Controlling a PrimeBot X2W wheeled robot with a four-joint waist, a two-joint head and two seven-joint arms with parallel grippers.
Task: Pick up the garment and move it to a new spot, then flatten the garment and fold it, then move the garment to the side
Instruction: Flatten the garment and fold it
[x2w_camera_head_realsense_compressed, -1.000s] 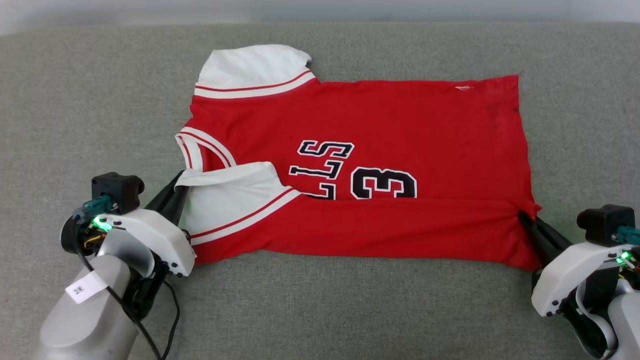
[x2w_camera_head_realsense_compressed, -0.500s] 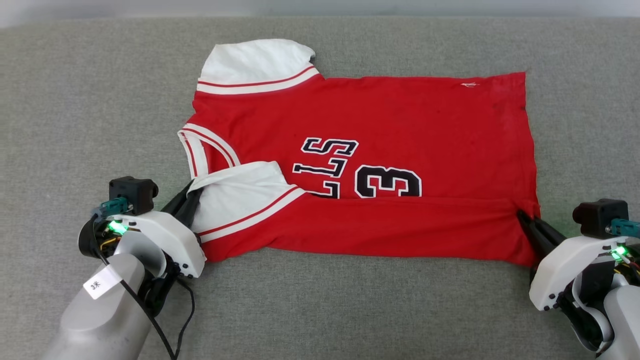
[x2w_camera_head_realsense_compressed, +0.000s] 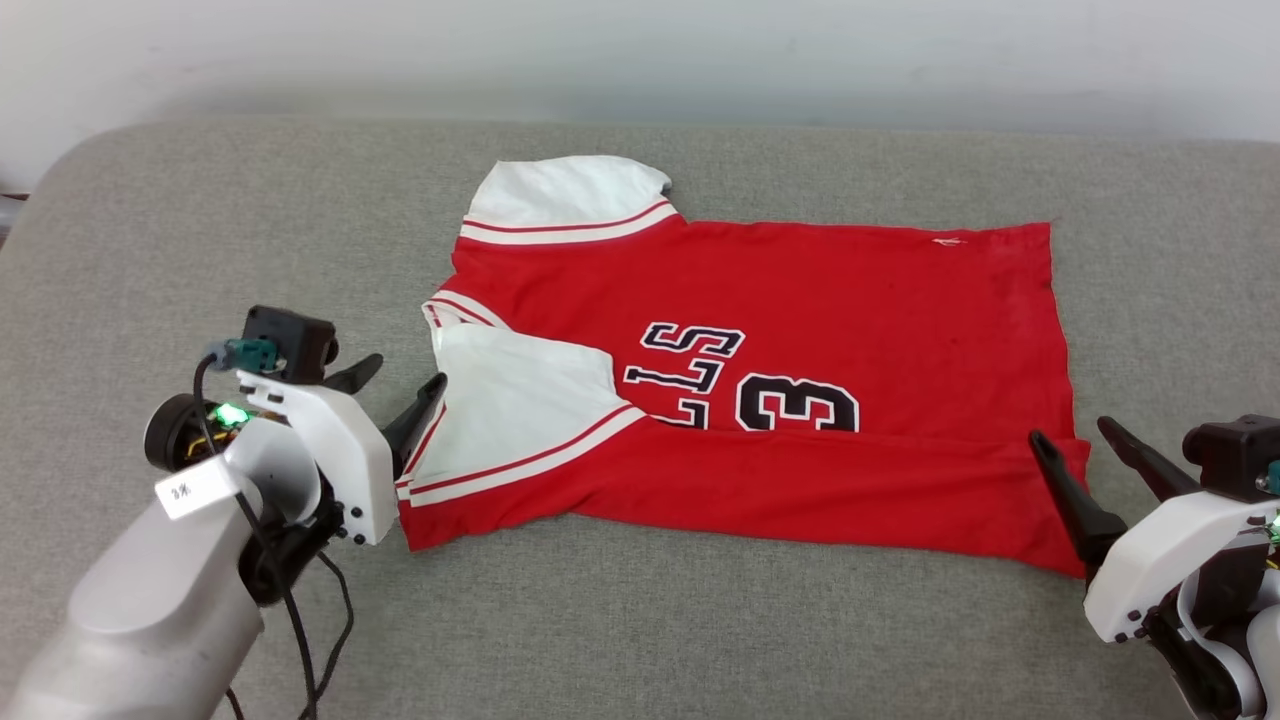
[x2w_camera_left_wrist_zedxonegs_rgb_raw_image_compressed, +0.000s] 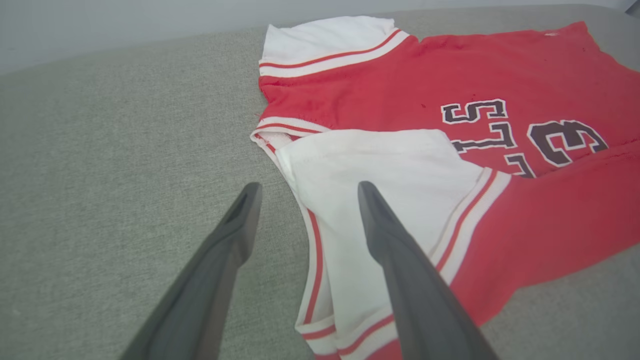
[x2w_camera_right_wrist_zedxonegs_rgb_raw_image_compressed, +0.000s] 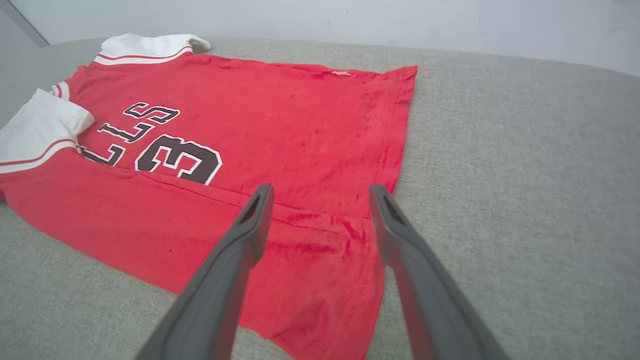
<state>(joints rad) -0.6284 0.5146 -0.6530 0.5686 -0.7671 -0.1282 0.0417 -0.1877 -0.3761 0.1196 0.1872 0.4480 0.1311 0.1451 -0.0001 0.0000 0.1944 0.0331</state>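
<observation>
The garment (x2w_camera_head_realsense_compressed: 800, 300) is a red jersey with white sleeves, lying flat on the grey cushion with its neck toward the left. Its near long edge is folded over toward the middle and covers the lower part of the black lettering and the number 3. My left gripper (x2w_camera_head_realsense_compressed: 408, 371) stands open at the near white sleeve (x2w_camera_left_wrist_zedxonegs_rgb_raw_image_compressed: 380, 165), one finger over the sleeve and one over the cushion (x2w_camera_left_wrist_zedxonegs_rgb_raw_image_compressed: 125, 175). My right gripper (x2w_camera_head_realsense_compressed: 1070, 430) stands open at the near hem corner (x2w_camera_right_wrist_zedxonegs_rgb_raw_image_compressed: 325, 240), holding nothing. The jersey (x2w_camera_right_wrist_zedxonegs_rgb_raw_image_compressed: 280, 115) lies loose beneath both.
The grey cushion (x2w_camera_head_realsense_compressed: 640, 620) stretches wide on all sides of the jersey, with a rounded corner at the far left (x2w_camera_head_realsense_compressed: 70, 170). A pale wall (x2w_camera_head_realsense_compressed: 700, 50) runs behind it. A black cable (x2w_camera_head_realsense_compressed: 330, 620) hangs from my left arm.
Both grippers have opened and let go of the garment's folded near edge, backing off slightly. The head camera has shifted, so the wall and far cushion edge now show.
</observation>
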